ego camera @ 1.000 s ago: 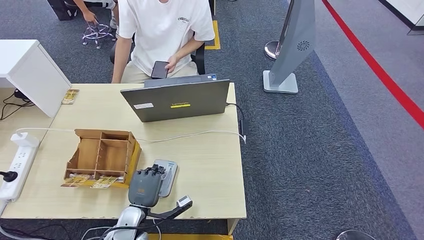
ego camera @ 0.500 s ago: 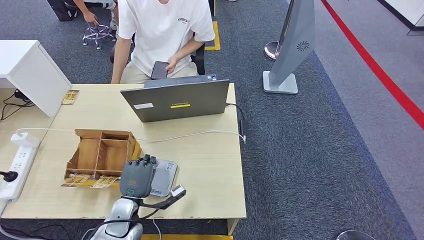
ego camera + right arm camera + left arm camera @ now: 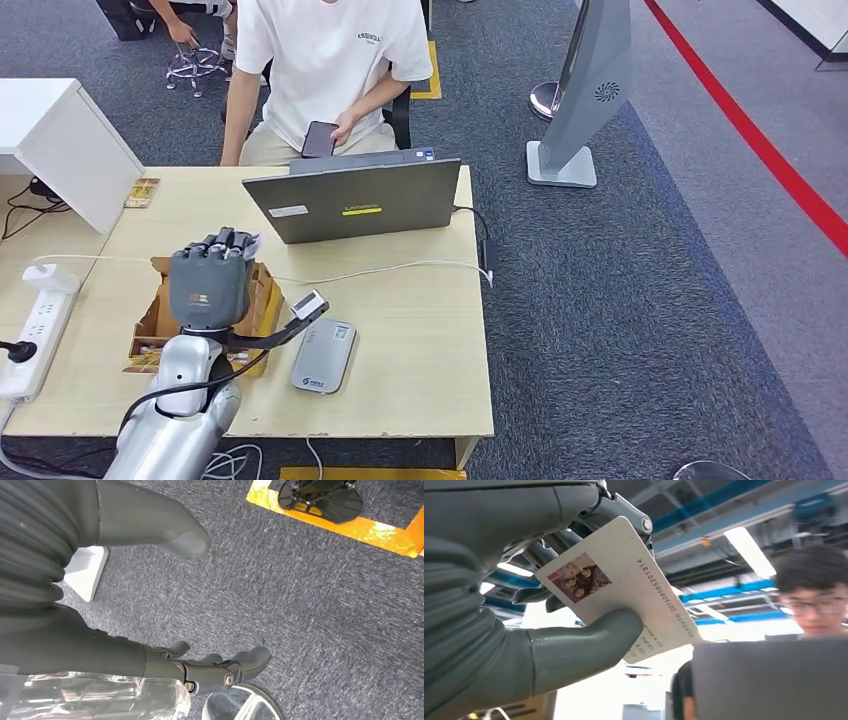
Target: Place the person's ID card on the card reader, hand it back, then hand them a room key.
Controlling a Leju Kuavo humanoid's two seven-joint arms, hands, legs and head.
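Grey carpet surrounds a pale wooden desk point(image 3: 420, 330), where a person point(image 3: 330, 60) in a white T-shirt sits behind a grey laptop point(image 3: 352, 205) holding a dark phone point(image 3: 319, 139). Raised above the desk, the left hand point(image 3: 208, 283) pinches the ID card point(image 3: 624, 587) between its thick thumb and darker fingers point(image 3: 574, 527); the card's photo and printed number face the wrist camera, and the laptop's lid and the person lie beyond it. Directly below and behind this hand stands a partitioned wooden card box point(image 3: 160, 312). Just to the hand's right, near the desk's front edge, the grey card reader point(image 3: 324, 356) lies flat. Off to the hand's left, a white power strip point(image 3: 38, 318) rests by the desk edge. Over the carpet, the right hand point(image 3: 210, 672) hangs with fingers loosely apart, grasping nothing.
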